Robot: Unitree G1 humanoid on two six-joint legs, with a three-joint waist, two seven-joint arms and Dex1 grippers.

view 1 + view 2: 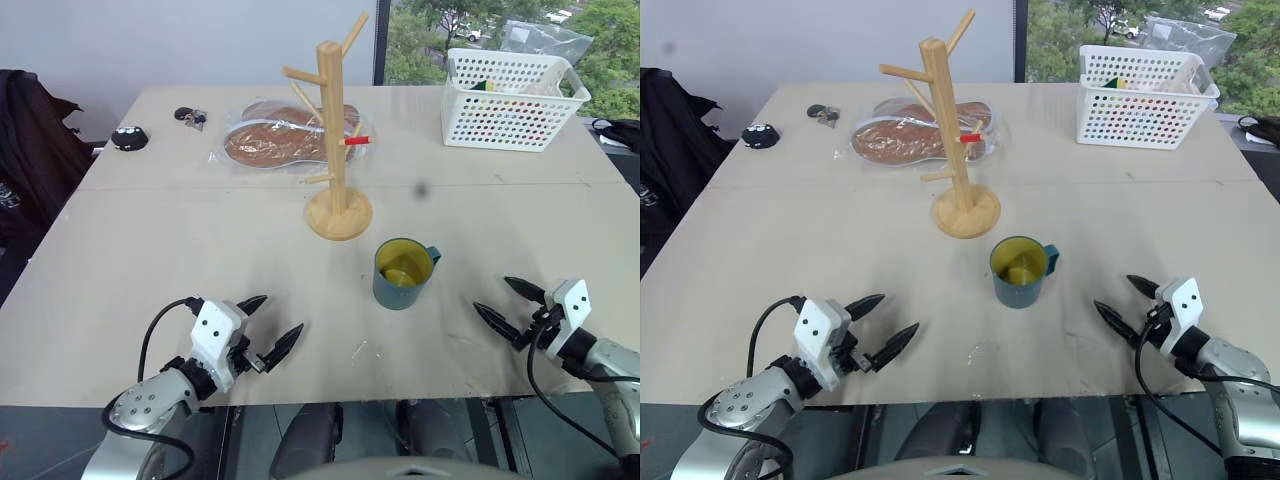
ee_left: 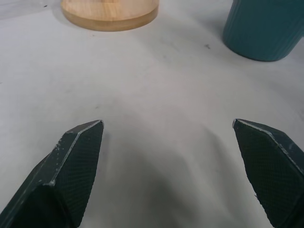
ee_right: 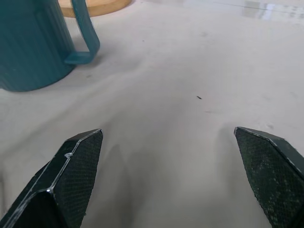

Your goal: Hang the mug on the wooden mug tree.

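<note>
Pincers, left (image 1: 270,322) and right (image 1: 508,303), both stood spread wide and empty, low over the pale desk (image 1: 150,240) by the window. Wooden mug tree (image 1: 335,130) rose mid-desk, a white basket (image 1: 512,98) behind it. Mug (image 1: 403,273) sat upright just before the tree's base, handle toward the right pincer. Step in hand: approach; next, grasping the mug.

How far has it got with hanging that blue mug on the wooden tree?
Nothing looks done yet. The mug stands upright on the table, just in front of the wooden mug tree, whose pegs are all bare. Both the left gripper and right gripper have open fingers and hold nothing. Grasping, lifting and hooking the handle remain.
</note>
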